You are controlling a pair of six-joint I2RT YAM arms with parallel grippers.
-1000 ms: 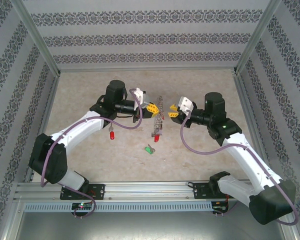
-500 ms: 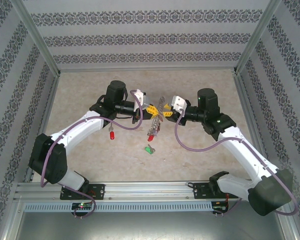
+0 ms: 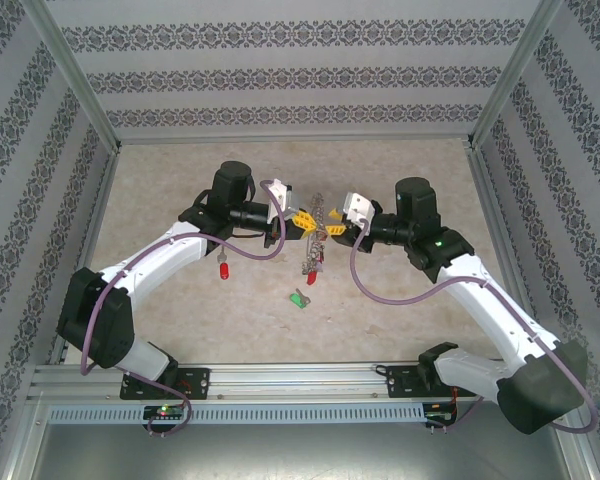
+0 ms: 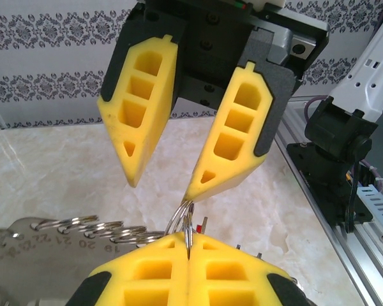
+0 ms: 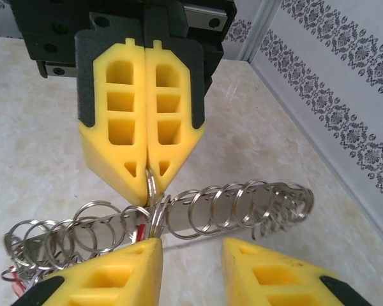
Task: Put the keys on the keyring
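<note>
The left gripper (image 3: 302, 218) has its two yellow fingers pressed tight together. They pinch a thin silver ring near the middle of the keyring (image 5: 236, 207). The keyring is up off the table (image 3: 400, 180), in the middle, between the two grippers. Lots of small rings (image 5: 83, 233) hang in a row along it.

The right gripper (image 3: 332, 231) is right next to the keyring, facing the left gripper. Its fingers are apart, with nothing between them. One fingertip (image 4: 201, 182) is just touching the pinched ring.

A red key (image 3: 223, 272) lies on the table near the left arm, well apart from the keyring. A red tag (image 3: 311, 277) is at the low end of the keyring, but whether it is hooked on cannot be told. A green tag (image 3: 299, 299) lies on the table near it.
</note>
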